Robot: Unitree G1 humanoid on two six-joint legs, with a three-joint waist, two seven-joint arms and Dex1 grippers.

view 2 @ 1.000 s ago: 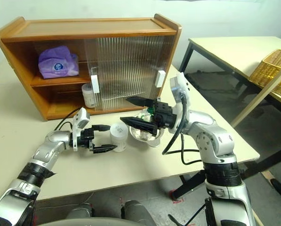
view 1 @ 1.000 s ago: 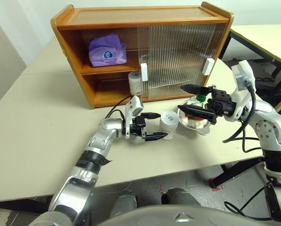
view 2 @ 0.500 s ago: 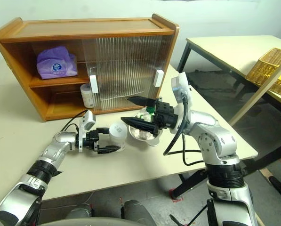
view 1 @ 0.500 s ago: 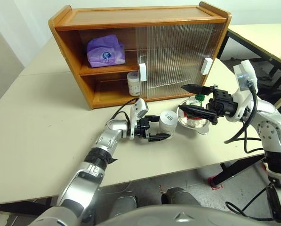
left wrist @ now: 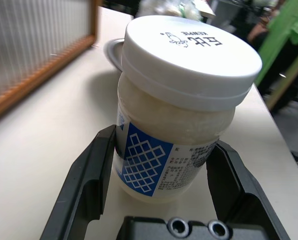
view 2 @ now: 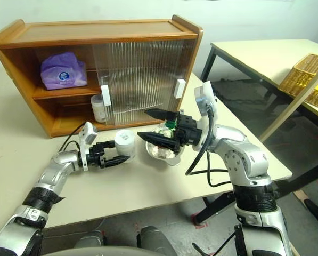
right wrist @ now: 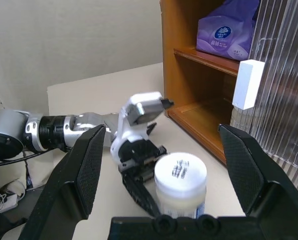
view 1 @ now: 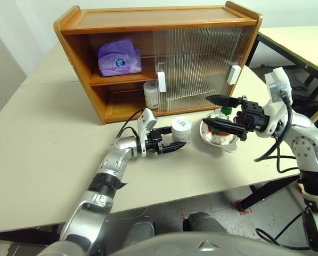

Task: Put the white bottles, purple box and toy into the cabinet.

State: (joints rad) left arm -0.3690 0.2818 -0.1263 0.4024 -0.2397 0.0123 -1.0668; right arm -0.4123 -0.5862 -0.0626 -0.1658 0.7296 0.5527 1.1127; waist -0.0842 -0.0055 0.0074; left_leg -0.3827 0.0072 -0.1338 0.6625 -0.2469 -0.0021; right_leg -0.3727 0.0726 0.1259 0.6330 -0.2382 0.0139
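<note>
The upright white bottle [left wrist: 181,117] is held just above the table [view 1: 41,154] between the left gripper [view 1: 172,145] fingers, which grip its sides (right gripper [view 1: 218,113], wide open and empty, hovers farther off), cabinet [view 1: 121,21] opening just behind

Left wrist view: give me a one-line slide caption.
Left pincer grips the white bottle just above the table, fingers beside its label.

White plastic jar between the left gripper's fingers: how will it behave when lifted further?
The squat white plastic jar looks rigid, so it should not deform. It appears full of pale contents, so probably heavy for its size. Its smooth label may slip in the left gripper; its round body could roll if tipped.
</note>
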